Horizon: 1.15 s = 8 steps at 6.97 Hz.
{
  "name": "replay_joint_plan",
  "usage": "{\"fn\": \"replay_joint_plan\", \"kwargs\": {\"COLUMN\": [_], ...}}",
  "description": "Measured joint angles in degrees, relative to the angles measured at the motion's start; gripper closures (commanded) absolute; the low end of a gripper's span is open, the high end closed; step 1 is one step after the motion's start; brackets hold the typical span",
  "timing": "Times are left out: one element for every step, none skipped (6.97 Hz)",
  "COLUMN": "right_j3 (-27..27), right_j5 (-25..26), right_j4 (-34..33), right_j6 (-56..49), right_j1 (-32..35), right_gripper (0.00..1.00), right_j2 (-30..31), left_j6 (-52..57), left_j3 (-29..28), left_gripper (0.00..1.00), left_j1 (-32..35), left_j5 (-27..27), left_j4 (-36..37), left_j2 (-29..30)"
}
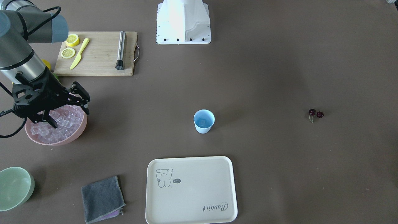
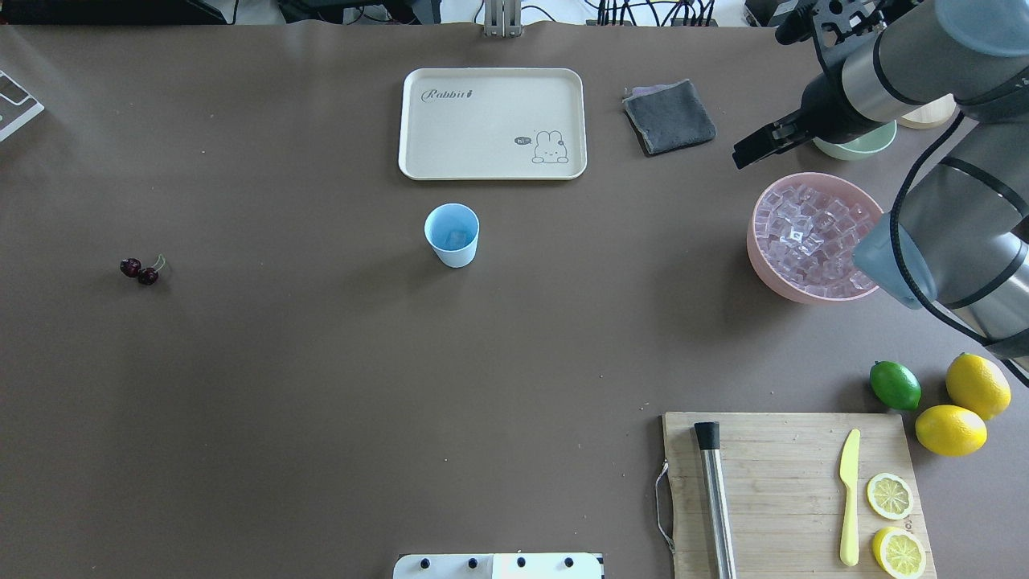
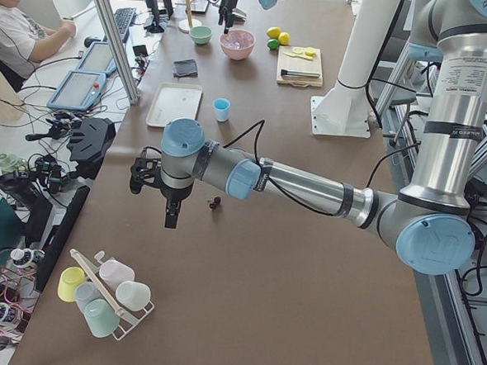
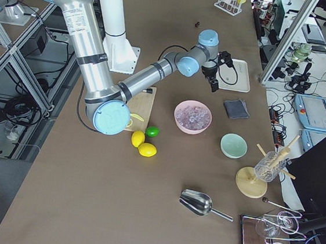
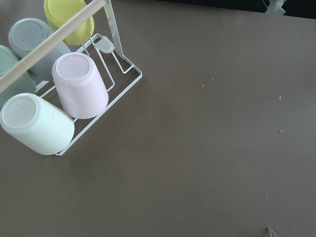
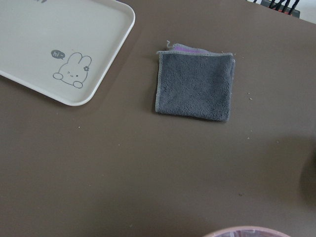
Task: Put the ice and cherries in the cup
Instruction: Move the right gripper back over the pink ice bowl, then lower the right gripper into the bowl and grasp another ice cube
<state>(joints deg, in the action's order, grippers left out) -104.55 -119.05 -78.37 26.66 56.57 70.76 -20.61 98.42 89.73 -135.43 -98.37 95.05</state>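
Left gripper (image 3: pixel 171 218) is hung over the table, close to the cherries (image 2: pixel 141 270). Its jaws can be made out from the side view. The cup (image 2: pixel 452 233) is parked mid-table, with what looks like one cube inside. Right gripper (image 1: pixel 71 118): jaws spread wide, nothing held, raised near the ice (image 2: pixel 808 237) piled in the pink bowl (image 2: pixel 756 257).

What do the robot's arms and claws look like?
Both are round silver-grey metal tubes linked by thick joints with pale blue caps. The right arm ends in a black, skeletal two-fingered right claw, and a black cable loops along it. The left arm carries small printed lettering on its upright tube.
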Motion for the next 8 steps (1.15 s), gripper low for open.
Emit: {"fn": "replay_joint_plan", "kwargs": {"right_j3": [-0.1, 0.0, 0.5, 1.1, 1.5, 2.0, 2.7, 3.1], "right_j5": [0.8, 1.8, 2.8, 3.3, 3.3, 3.2, 3.1, 3.2], "right_j4": [-0.5, -0.6, -0.7, -0.7, -0.6, -0.5, -0.4, -0.4], "right_j6": [-3.3, -5.4, -6.8, -8.5, -10.7, -12.4, -13.0, -13.0], "right_j1": [0.0, -0.3, -1.0, -1.8, -2.3, -2.6, -3.2, -4.0], "right_gripper": [0.06, 0.14, 0.17, 0.17, 0.17, 0.17, 0.22, 0.25], "right_j2": [2.6, 4.4, 5.6, 6.7, 8.0, 9.1, 9.4, 9.3], "left_j6": [0.0, 0.0, 0.0, -0.1, -0.1, -0.1, 0.0, 0.0], "left_j3": [0.7, 1.1, 1.2, 1.2, 1.3, 1.5, 1.8, 2.0], "left_gripper": [0.02, 0.02, 0.02, 0.02, 0.02, 0.02, 0.02, 0.02], "left_j1": [0.0, 0.1, 0.1, 0.1, 0.1, 0.2, 0.2, 0.2], "left_j5": [0.1, 0.2, 0.3, 0.4, 0.4, 0.4, 0.4, 0.4], "left_j4": [-0.4, -1.4, -2.5, -3.4, -3.7, -3.9, -4.0, -4.0], "left_j2": [-0.5, -1.0, -1.6, -1.8, -1.9, -1.9, -2.0, -2.1]}}
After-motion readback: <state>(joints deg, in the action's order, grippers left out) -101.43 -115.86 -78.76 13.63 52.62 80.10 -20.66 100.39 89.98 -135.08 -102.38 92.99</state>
